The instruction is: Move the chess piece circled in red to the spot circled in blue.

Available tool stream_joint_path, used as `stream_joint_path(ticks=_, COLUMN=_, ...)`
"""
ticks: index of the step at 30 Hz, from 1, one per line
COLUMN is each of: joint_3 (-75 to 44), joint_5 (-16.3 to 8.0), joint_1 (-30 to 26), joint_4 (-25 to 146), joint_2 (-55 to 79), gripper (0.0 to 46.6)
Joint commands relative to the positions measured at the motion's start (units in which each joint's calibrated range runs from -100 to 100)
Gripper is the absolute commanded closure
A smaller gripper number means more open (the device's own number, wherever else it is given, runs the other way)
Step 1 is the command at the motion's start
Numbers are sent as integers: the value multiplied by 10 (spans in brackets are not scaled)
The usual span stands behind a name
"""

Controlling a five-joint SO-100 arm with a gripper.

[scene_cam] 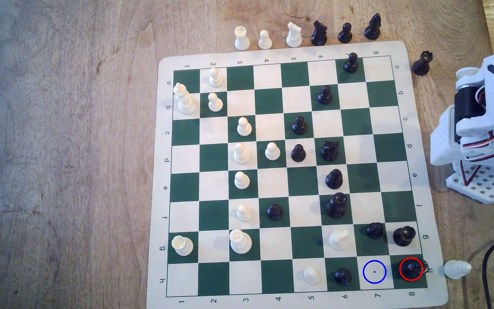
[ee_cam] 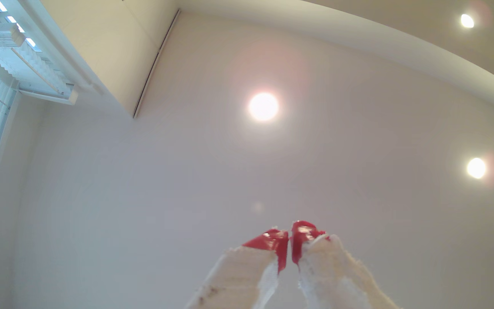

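Note:
The chess piece circled in red (scene_cam: 411, 269) is a black piece with a notched rim. It stands on the green corner square at the board's near right in the exterior view. The spot circled in blue (scene_cam: 374, 272) is the bare cream square just to its left in that view. In the wrist view my gripper (ee_cam: 289, 234) points up at the ceiling, its red-tipped white fingers (ee_cam: 272, 240) pressed together with nothing between them. The white arm body (scene_cam: 483, 118) sits folded beyond the board's right edge in the exterior view, far from the circled piece.
A black pawn (scene_cam: 343, 276) stands one square left of the blue spot, and two black pieces (scene_cam: 375, 230) (scene_cam: 403, 236) fill the row behind. A white piece (scene_cam: 457, 269) lies on the table right of the board, beside a black cable (scene_cam: 489, 261). Captured pieces (scene_cam: 293, 35) line the far edge.

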Motion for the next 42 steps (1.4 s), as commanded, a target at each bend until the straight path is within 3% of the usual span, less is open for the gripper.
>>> stream_joint_path(ticks=1, joint_3=12, joint_5=1, joint_1=2, joint_4=-2, joint_2=-4, gripper=464)
stream_joint_path(ticks=4, joint_3=12, joint_5=1, joint_1=2, joint_4=85, joint_2=-4, gripper=464)
stream_joint_path(ticks=6, joint_3=12, joint_5=0, joint_1=7, joint_4=257, joint_2=-4, gripper=464)
stream_joint_path(ticks=12, joint_3=10, joint_5=-1, joint_1=9, joint_4=456, joint_2=-3, gripper=464)
stream_joint_path(ticks=21, joint_3=-109, joint_5=-3, joint_1=-6, joint_4=820, joint_2=-3, gripper=460)
stream_joint_path(ticks=27, joint_3=-217, joint_5=0, joint_1=-62, joint_4=1073, joint_2=-3, gripper=464)
stream_joint_path(ticks=30, joint_3=-277, joint_5=-18, joint_1=-81, joint_4=1218, joint_2=19, gripper=464)
stream_joint_path(ticks=32, joint_3=-310, joint_5=-14, joint_1=-87, joint_4=1275, joint_2=36, gripper=464)
stream_joint_path(ticks=34, joint_3=-370, joint_5=1, joint_1=-113, joint_4=1370, joint_2=65, gripper=446)
stream_joint_path(ticks=42, joint_3=-452, joint_5=-15, joint_1=-255, joint_4=1563, joint_2=139, gripper=392)
